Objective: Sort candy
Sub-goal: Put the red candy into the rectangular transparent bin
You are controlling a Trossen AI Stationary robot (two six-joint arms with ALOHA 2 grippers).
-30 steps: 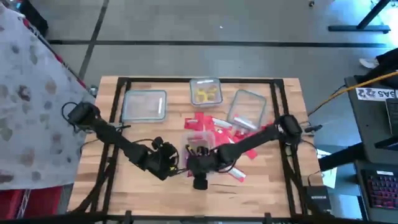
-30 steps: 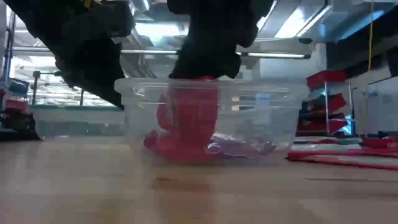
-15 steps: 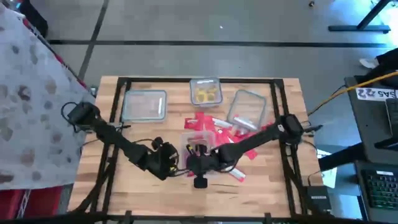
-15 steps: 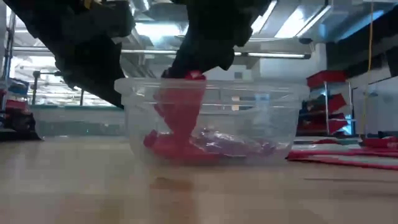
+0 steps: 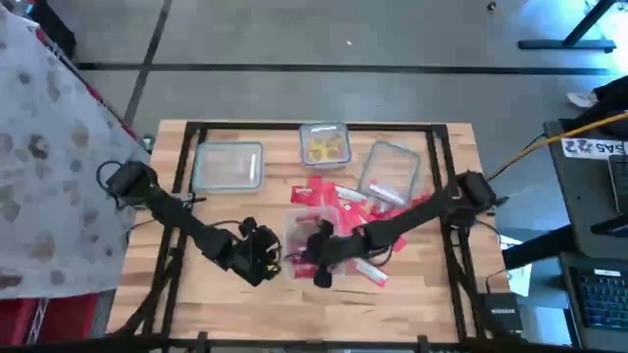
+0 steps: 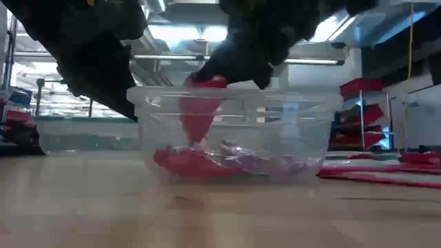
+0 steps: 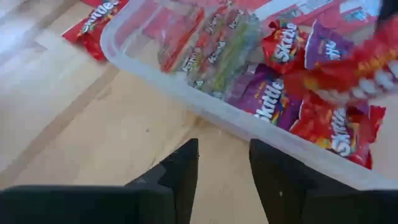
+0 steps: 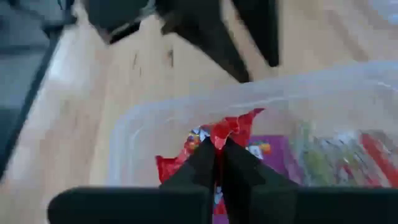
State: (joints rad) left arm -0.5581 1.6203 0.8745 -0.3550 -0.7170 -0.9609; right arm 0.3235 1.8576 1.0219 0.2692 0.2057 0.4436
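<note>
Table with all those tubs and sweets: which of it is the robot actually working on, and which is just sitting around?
Part of the job:
- red packet pinched in the right gripper, above the front tub
- packets in that tub
- loose red packets on the table
- yellow pieces in the back tub

Just lying about:
- empty clear tub
- open left gripper, waiting beside the front tub

We see our left gripper, fingers slightly apart and empty, over bare wood, with the clear tub of red and purple candy packets just ahead of the jaws.
</note>
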